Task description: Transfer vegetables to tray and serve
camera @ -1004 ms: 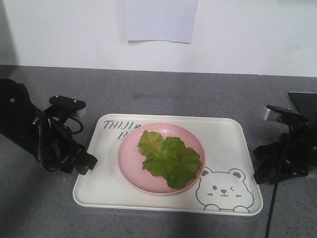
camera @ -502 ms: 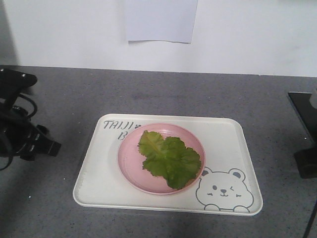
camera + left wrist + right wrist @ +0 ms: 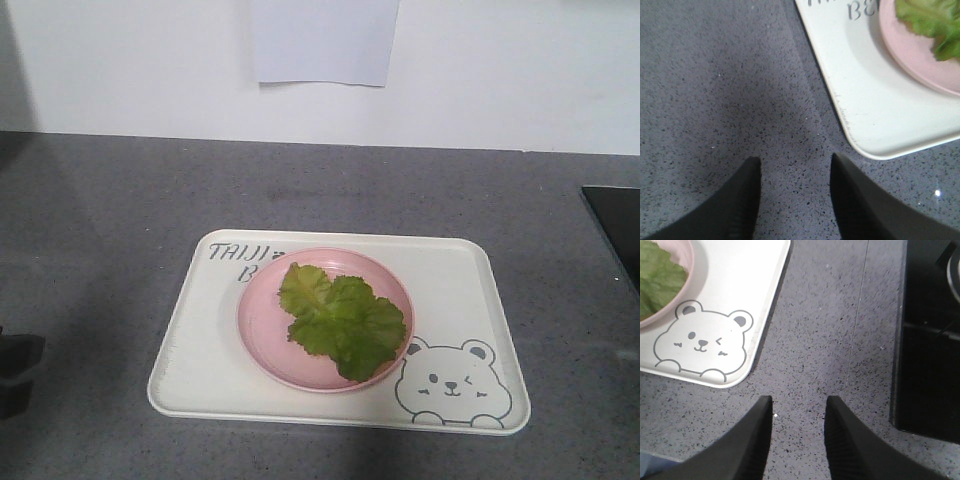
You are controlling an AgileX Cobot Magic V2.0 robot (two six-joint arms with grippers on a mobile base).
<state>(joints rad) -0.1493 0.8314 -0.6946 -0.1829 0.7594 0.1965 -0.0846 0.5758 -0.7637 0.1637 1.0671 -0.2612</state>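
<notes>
Front view: tray (image 3: 455,285) lay flat on the grey speckled tabletop (image 3: 120,200), with the round pink plate (image 3: 262,330) inside it, left of the bear drawing (image 3: 450,385).
Vegetables: the green leaves (image 3: 340,320) lay on the pink plate, not on the bare tray floor.
Edges of front view: a dark shape (image 3: 15,370) sat at the lower left border, possibly part of the left arm; a black panel (image 3: 615,220) showed at the right border.
Left wrist view: the left gripper (image 3: 795,200) hung over bare tabletop, jaws spread apart with nothing between them.
Tray in left wrist view: its rounded corner (image 3: 875,130) lay just beside the right fingertip (image 3: 850,195), apart from it; plate (image 3: 920,55) and leaves (image 3: 935,20) showed at the upper right.
Right wrist view: the right gripper (image 3: 797,437) hung over bare tabletop, jaws parted and empty.
Tray in right wrist view: the bear-drawing corner (image 3: 762,320) lay to the upper left, near the fingertips but apart; a leaf (image 3: 657,280) sat on the plate rim (image 3: 682,267).
Black panel: at the right edge (image 3: 925,370), resting on the tabletop.
</notes>
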